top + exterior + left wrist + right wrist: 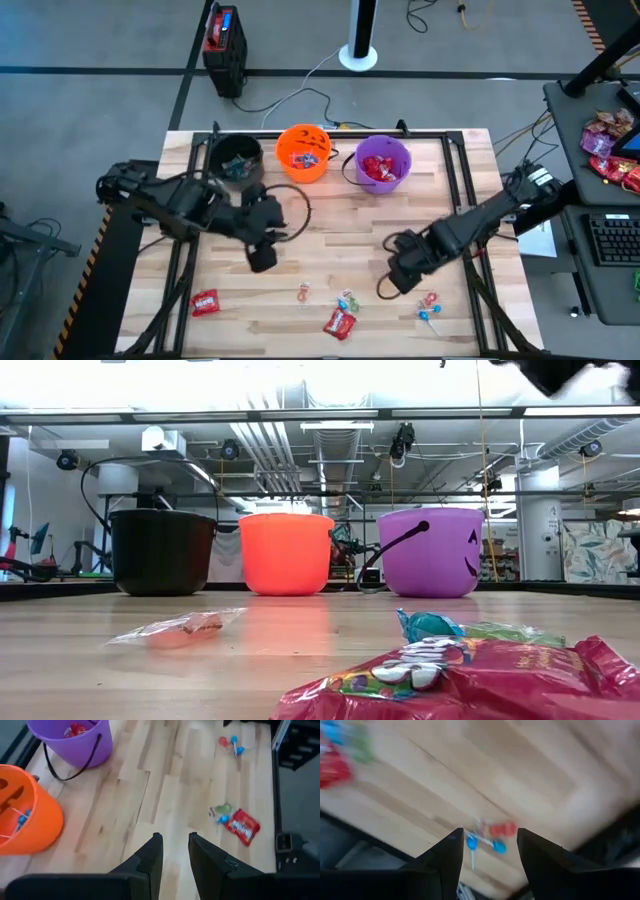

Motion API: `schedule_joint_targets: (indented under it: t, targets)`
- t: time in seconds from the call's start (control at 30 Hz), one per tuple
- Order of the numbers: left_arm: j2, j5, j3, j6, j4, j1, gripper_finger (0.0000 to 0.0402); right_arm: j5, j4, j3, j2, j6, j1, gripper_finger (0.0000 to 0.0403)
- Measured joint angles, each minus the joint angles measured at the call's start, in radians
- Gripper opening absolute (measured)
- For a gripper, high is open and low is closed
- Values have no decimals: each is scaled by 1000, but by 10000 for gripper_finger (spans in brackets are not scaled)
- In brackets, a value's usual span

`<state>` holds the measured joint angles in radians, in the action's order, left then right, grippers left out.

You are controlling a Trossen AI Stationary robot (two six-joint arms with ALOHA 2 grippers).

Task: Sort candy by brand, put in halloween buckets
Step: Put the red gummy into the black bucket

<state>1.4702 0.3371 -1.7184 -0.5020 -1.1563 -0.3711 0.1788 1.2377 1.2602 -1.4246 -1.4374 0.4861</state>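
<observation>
Three buckets stand in a row at the far edge of a pale wood table (330,225): black (237,160) at left, orange (303,152) in the middle, purple (382,164) at right. The orange and purple ones already hold sweets; what lies in the black one is hard to make out. Loose candy is strewn along the near edge: a red packet (204,302) at left, a second red packet (339,322) lying on a slant near the middle, a small piece (302,293) and blue twists (348,301) just beside it, and lollipops (428,306) at right, one stick pointing toward the near edge and slightly right. The left gripper (262,255) hovers left of centre, fingers a narrow gap apart and holding nothing. The right gripper (400,280) hangs by the lollipops, fingers part open; its wrist view is blurred. Beyond the table lie a grey floor, cables and a desk (600,180) cut off at right.
</observation>
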Motion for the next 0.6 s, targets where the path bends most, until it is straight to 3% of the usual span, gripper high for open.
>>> schedule_joint_targets:
  t: [0.17, 0.33, 0.47, 0.6]
  targets:
    - [-107, 51, 145, 1, 57, -73, 77, 91, -145, -149, 1, -213, 93, 178]
    - [-251, 57, 374, -4, 316, -87, 77, 114, -338, -290, -2, -400, 144, 178]
    - [-328, 58, 515, -4, 499, -87, 77, 124, -393, -347, -3, -536, 171, 178]
    - [-357, 56, 584, -8, 578, -86, 77, 143, -392, -378, -3, -645, 188, 178]
